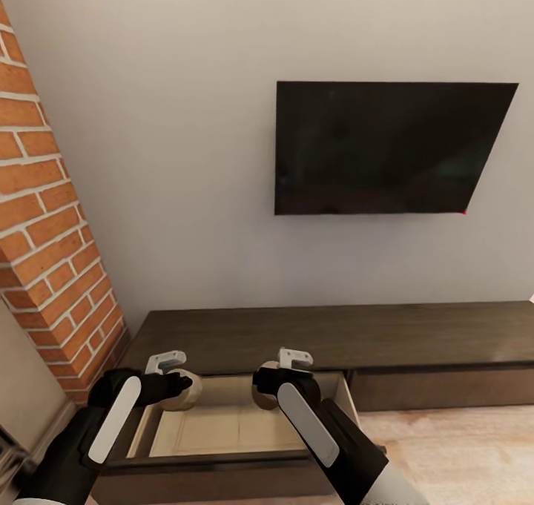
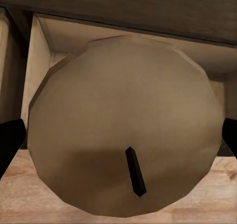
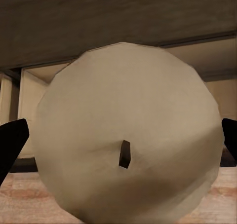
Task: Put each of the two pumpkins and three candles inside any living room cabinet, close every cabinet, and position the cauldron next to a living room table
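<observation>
Facing a plain grey wall (image 1: 185, 156) with a brick column (image 1: 44, 230) running down the left and a dark TV (image 1: 386, 149) hanging to the right. Stretching along the wall below, the cabinet (image 1: 334, 334), its left drawer (image 1: 222, 423) pulled open toward the near side and showing pale wood inside. Hovering over that drawer, left gripper (image 1: 180, 386) clamping one candle (image 2: 123, 120), right gripper (image 1: 265, 392) clamping a second candle (image 3: 128, 140), each round top with its dark wick blocking most of the wrist views. Peeking past the cabinet on the right, light wood floor (image 1: 460, 446).
</observation>
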Motion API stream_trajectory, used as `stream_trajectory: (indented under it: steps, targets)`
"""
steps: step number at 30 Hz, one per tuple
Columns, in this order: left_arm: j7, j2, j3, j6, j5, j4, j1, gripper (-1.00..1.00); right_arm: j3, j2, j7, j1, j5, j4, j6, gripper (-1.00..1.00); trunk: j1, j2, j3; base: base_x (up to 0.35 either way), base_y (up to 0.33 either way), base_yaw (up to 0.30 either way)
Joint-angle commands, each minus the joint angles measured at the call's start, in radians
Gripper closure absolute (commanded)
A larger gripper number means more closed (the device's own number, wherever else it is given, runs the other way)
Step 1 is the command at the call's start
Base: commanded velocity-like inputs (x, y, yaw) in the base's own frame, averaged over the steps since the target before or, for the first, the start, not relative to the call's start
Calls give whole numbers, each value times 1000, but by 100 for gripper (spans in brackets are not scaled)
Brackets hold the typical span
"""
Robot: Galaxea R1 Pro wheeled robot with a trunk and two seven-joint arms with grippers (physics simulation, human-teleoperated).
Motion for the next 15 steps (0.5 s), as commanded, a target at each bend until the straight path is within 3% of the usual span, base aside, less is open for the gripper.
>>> stream_trajectory:
  steps: [1, 10, 15]
  targets:
    - [11, 1, -2, 2, 11, -1, -1, 100, 1, 0, -9, -1, -7, 0, 2, 100, 0, -1, -1, 184, 0, 0]
    - [10, 1, -2, 2, 11, 0, -1, 100, 1, 0, -9, -2, -7, 1, 2, 100, 0, -1, -1, 156, 9, 0]
    - [10, 0, -1, 2, 11, -1, -1, 100, 1, 0, -8, -2, -9, 1, 2, 100, 0, -1, -1, 59, 6, 0]
